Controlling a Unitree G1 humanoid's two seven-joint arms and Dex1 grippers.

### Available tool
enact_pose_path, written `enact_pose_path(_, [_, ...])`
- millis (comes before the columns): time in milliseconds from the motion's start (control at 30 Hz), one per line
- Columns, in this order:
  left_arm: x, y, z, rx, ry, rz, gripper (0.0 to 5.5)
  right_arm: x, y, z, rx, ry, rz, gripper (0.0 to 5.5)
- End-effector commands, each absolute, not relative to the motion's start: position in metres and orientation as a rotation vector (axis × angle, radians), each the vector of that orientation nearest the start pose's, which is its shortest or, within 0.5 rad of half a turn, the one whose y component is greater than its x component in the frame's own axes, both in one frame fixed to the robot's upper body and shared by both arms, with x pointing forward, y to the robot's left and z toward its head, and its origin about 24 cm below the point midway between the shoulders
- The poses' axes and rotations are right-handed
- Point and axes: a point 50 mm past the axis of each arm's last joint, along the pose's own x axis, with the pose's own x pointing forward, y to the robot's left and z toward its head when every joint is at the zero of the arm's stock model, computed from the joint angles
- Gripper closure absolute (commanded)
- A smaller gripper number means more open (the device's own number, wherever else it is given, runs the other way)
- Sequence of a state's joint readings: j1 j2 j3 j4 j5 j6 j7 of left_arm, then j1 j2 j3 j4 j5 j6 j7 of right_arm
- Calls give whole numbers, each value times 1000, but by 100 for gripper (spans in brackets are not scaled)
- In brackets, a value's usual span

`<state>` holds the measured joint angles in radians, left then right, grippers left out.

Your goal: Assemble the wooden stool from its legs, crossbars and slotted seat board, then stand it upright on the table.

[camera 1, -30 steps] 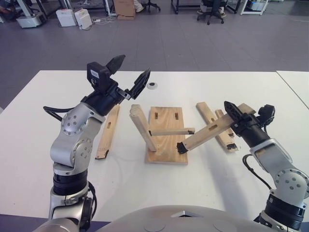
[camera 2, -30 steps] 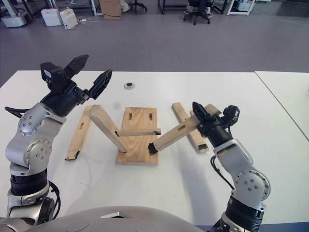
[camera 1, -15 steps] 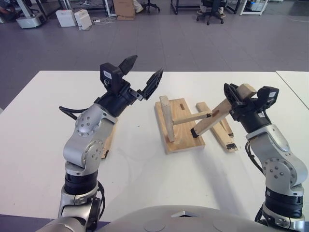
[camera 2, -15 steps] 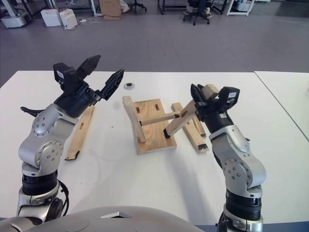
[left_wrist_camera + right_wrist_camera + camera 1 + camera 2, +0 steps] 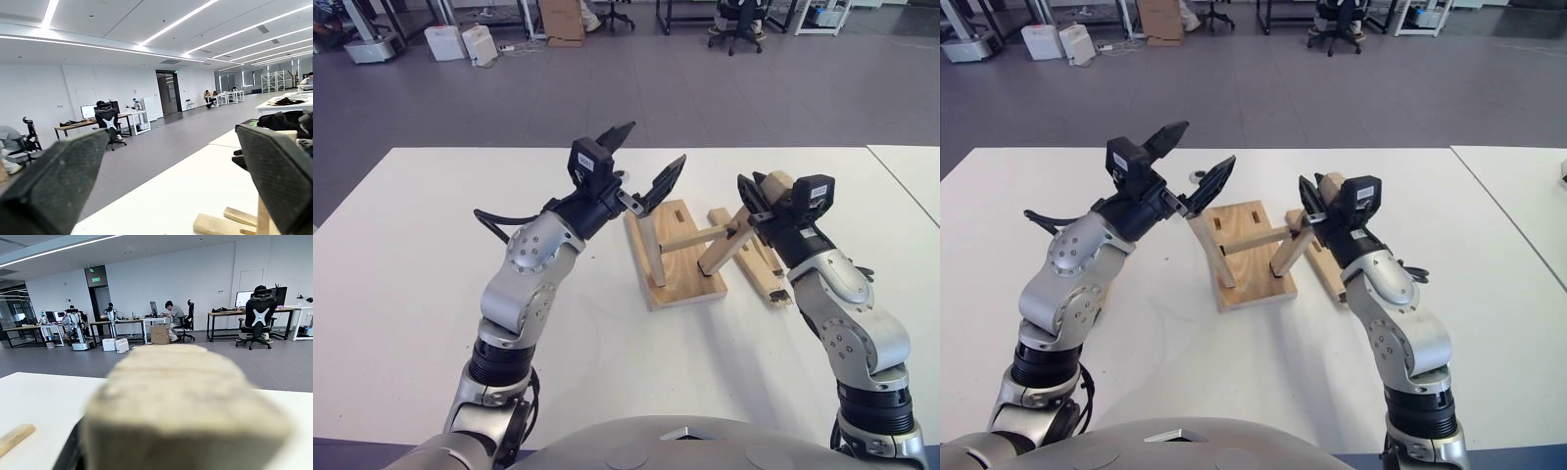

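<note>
The slotted seat board (image 5: 689, 282) lies flat at mid-table. Over it stands a sub-frame of two legs joined by a crossbar (image 5: 693, 236). The near leg (image 5: 653, 251) rests upright on the board. The other leg (image 5: 727, 245) leans, and my right gripper (image 5: 760, 190) is shut on its top end, which looms close in the right wrist view (image 5: 186, 401). My left gripper (image 5: 656, 143) hovers open just left of and above the near leg, holding nothing; its fingers (image 5: 54, 181) frame the left wrist view.
Two more wooden pieces (image 5: 770, 270) lie on the table right of the board, under my right arm. A small dark round object (image 5: 1197, 177) sits behind my left gripper. The front of the white table (image 5: 401, 294) is bare.
My right gripper has swung the held leg further upright and drawn the sub-frame to the right. My left arm moved right, bringing its open gripper up beside the near leg.
</note>
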<state>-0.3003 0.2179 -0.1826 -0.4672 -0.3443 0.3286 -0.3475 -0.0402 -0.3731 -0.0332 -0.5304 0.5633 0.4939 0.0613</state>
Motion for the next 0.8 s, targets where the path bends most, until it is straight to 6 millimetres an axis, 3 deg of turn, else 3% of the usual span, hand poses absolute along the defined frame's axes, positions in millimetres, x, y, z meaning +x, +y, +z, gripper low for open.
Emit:
enact_pose_path(33, [256, 78, 146, 13, -195, -777, 77, 222, -170, 67, 50, 360, 370, 442])
enact_pose_path(67, [256, 77, 144, 26, -190, -777, 77, 220, -169, 66, 86, 367, 381, 396])
enact_pose_path(200, [259, 75, 134, 64, -168, -768, 77, 222, -164, 74, 257, 327, 418, 315])
enact_pose_path(367, [263, 69, 136, 66, -184, -773, 77, 221, -153, 85, 177, 271, 522, 223])
enact_pose_path(633, [246, 49, 125, 82, -173, -861, 77, 214, -137, 95, 11, 217, 666, 223])
enact_pose_path(800, [248, 53, 125, 105, -189, -843, 77, 220, -146, 103, 55, 173, 618, 223])
